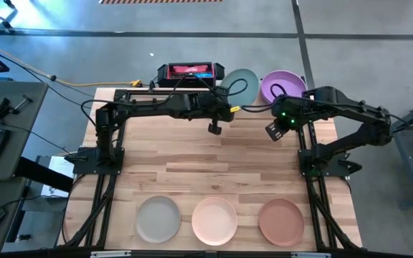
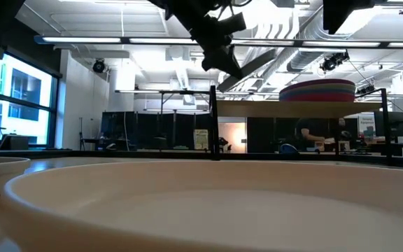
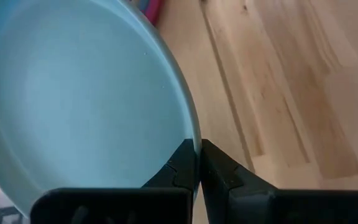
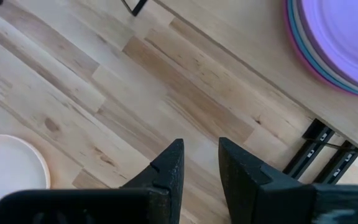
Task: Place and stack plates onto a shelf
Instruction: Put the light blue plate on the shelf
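Note:
My left gripper [image 3: 199,148] is shut on a pale teal plate [image 1: 241,84], which hangs over the left half of the shelf [image 2: 257,107] at the table's far edge. A stack of plates with a purple one on top [image 1: 284,86] stands on the shelf's right half [image 4: 253,81]. My right gripper [image 1: 272,131] hovers open above the tabletop just in front of the shelf, with nothing between its fingers [image 4: 169,165]. Three more plates lie along the near edge: grey-beige [image 1: 158,218], cream [image 1: 214,218] and terracotta [image 1: 281,218]. My left gripper pinches the teal plate's rim [image 3: 194,134] between its two fingertips, one on the inner side and one on the outer. The fingers come from the table's left, slanting down. The plate's hollow side faces up; in the low view the shelf board below is bare.
A red and black box [image 1: 189,72] sits beyond the far edge, left of the shelf. The shelf's black posts [image 4: 316,146] stand close to my right gripper. Bare tabletop [image 1: 214,161] lies between the shelf and the near row of plates.

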